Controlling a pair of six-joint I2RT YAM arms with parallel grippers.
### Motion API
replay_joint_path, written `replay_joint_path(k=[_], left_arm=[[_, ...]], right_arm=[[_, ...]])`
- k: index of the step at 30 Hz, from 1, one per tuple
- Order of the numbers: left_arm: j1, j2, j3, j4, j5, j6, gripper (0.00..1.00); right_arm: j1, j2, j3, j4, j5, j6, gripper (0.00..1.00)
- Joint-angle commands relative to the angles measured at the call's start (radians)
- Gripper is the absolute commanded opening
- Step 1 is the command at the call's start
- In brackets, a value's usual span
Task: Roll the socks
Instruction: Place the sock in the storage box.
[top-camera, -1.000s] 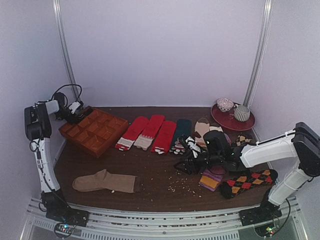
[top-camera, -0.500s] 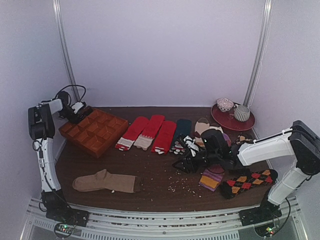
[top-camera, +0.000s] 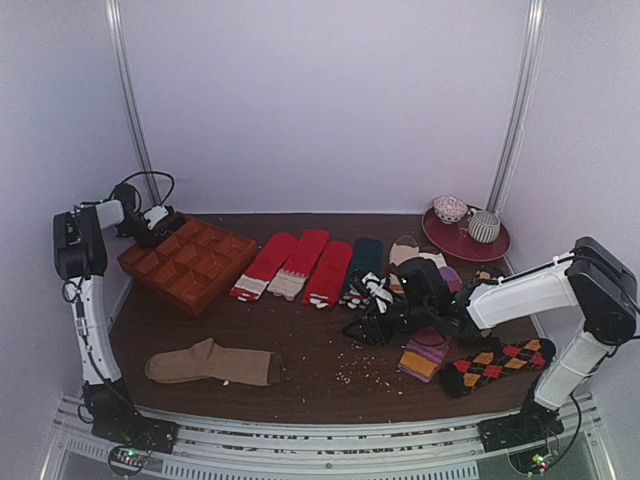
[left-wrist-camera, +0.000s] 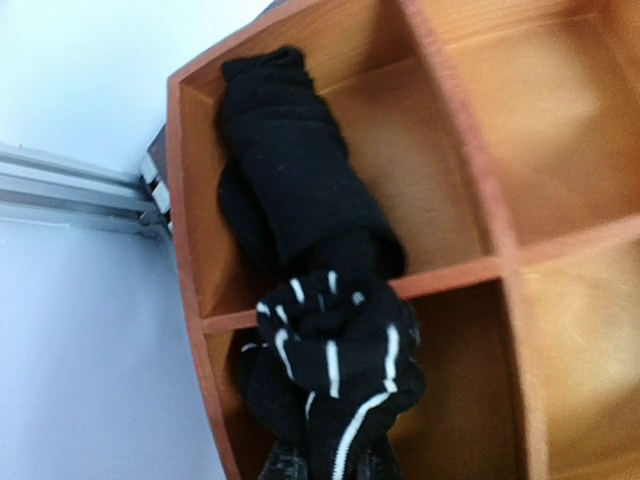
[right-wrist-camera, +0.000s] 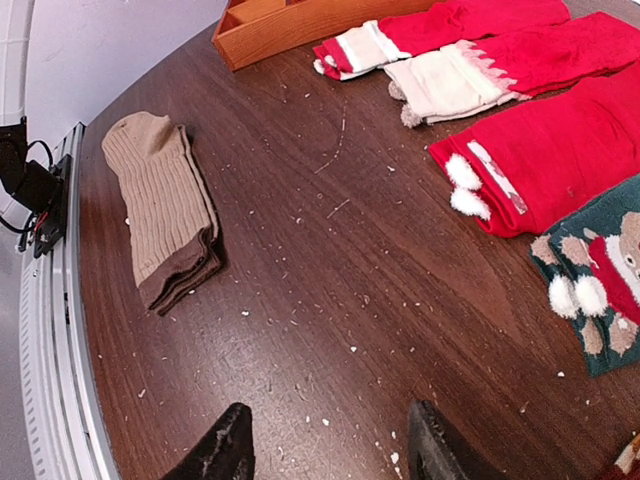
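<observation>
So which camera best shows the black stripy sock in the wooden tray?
The left wrist view: the black striped sock fills it, bunched across a divider of the wooden tray, white stripes plain. In the top view the left gripper hides it at the tray's far corner. The right wrist view catches only a tray corner.

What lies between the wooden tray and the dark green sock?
Three red socks, side by side; the top view shows this.
</observation>
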Motion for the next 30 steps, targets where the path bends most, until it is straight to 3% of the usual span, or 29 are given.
replay_joint_path(k=[1,8,18,23,30], left_arm=[[0.027,-0.024,-0.006,-0.141,0.196,0.069,0.0],[0.03,0.084,0.094,-0.303,0.289,0.045,0.0],[0.073,0.203,0.217,-0.446,0.125,-0.091,0.0],[0.105,0.204,0.235,-0.458,0.137,-0.089,0.0],[0.109,0.25,0.238,-0.433,-0.011,-0.09,0.0]], right_arm=[[-0.006,0.022,0.034,-0.017,-0.019,-0.004,0.52],[-0.007,0.024,0.046,-0.049,-0.019,-0.003,0.52],[-0.009,0.045,0.083,-0.108,-0.016,-0.009,0.52],[-0.008,0.05,0.103,-0.124,-0.017,0.008,0.52],[-0.008,0.045,0.109,-0.139,-0.006,0.041,0.51]])
